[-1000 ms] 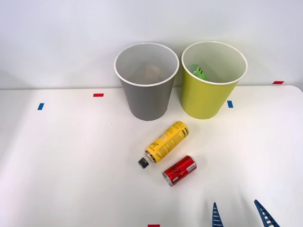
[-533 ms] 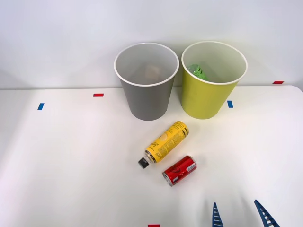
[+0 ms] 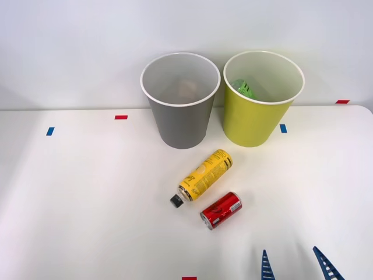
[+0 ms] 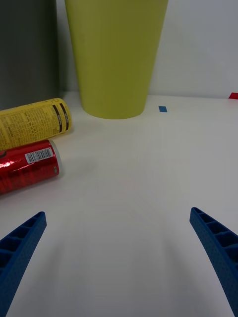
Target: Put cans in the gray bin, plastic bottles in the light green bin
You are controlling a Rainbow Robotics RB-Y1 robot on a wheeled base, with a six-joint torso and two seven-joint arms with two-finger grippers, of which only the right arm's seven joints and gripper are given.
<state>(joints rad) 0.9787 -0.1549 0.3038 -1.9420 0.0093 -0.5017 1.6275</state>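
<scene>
On the white table (image 3: 76, 204), reading left to right, the gray bin (image 3: 180, 116) is standing upright at the back with the light green bin (image 3: 259, 114) just beside it on its right, their rims near each other but apart. A pale shape is lying in the bottom of the gray bin, too dim to name. A green bottle (image 3: 243, 88) is resting inside the light green bin.

In front of the bins, two things are lying on their sides: one yellow bottle (image 3: 205, 175) with its black cap (image 3: 175, 201) pointing toward the near left and its base toward the light green bin, and one red can (image 3: 221, 210) just beside it, nearer the robot. Their long axes are running almost parallel, both slanting from near left to far right. They are sitting close, and whether they are touching cannot be told.

The right gripper (image 3: 294, 265) is hovering low at the near right edge with its blue fingers (image 4: 218, 247) spread wide and nothing between them. The red can is lying ahead of it and to its left, so the gripper is probably needing to shift leftward and forward, closing across the can's short width without nudging the bottle.

Count: two bins, two bottles, one can plainly visible.
</scene>
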